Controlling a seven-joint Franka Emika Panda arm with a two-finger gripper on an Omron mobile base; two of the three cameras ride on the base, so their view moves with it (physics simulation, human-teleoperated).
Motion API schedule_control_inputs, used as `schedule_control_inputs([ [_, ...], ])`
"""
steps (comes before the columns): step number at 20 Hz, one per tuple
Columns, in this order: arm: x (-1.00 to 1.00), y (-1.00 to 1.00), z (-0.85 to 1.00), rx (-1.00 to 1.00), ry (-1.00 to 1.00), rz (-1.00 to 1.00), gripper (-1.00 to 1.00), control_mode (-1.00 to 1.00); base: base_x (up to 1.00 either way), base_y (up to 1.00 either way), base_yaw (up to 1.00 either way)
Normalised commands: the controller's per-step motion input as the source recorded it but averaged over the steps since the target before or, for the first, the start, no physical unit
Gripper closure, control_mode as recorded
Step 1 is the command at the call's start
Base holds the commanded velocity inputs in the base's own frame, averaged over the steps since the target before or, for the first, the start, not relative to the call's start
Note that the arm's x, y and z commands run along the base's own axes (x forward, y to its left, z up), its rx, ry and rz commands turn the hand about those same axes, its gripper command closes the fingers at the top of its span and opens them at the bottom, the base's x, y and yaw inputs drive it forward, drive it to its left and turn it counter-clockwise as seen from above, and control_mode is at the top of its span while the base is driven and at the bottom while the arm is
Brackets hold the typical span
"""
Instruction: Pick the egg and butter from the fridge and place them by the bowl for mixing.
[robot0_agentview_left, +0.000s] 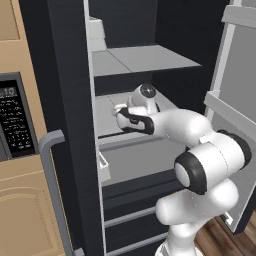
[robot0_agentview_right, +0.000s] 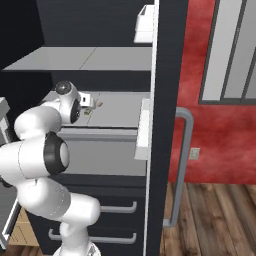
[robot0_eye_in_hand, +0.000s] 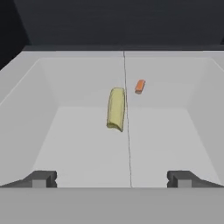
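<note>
Butter: you see a pale-yellow stubby block (robot0_eye_in_hand: 116, 108) lying on the light grey shelf floor, near the middle of the hand view, its long side running away from the camera.
Fridge: tall and black (robot0_agentview_left: 60, 75), doors swung open, with light grey shelves (robot0_agentview_left: 145, 59) and a long grey bar handle (robot0_agentview_right: 181, 165) on the door edge.
Arm: your white arm (robot0_agentview_left: 200, 155) reaches from the base into the middle shelf.
Gripper: your gripper (robot0_eye_in_hand: 111, 179) hangs with its two dark fingertips (robot0_eye_in_hand: 40, 178) spread wide apart and nothing between them; it holds nothing.
Gap to butter: the block sits ahead of the fingertips, apart from both, and roughly centred between them.
Orange-pink bit: a tiny scrap (robot0_eye_in_hand: 139, 86) lies just beyond the butter, a little to its right in the hand view; it is likely the egg.
Egg: you cannot make it out for certain in these views; a small speck on the shelf in the right base view is too small to name.
Step in hand: by my reading, you are on the approach to pick the butter, with no grasp made yet.
Next move: you would likely need to go forward and down until the fingers straddle the block across its narrow width, then close.
Care: keep the fingers off the shelf floor.
</note>
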Motion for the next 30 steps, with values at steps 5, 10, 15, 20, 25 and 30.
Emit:
schedule_control_inputs([
  [5,0.41,0.03,-0.2,0.0,0.0,0.0,-1.0,-1.0,0.0,0.0,0.0],
  [10,0.34,0.1,-0.23,0.0,0.0,0.0,-1.0,-1.0,0.0,0.0,0.0],
  [15,0.36,0.18,-0.13,0.0,0.0,0.0,-1.0,-1.0,0.0,0.0,0.0],
  [20,0.39,0.18,-0.08,-0.01,0.0,0.0,-1.0,-1.0,0.0,0.0,0.0],
  [25,0.33,0.02,-0.08,-0.01,0.03,-0.06,-1.0,-1.0,0.0,0.0,0.0],
  [30,0.21,0.0,-0.02,0.0,0.05,-0.1,-1.0,-1.0,0.0,0.0,0.0],
])
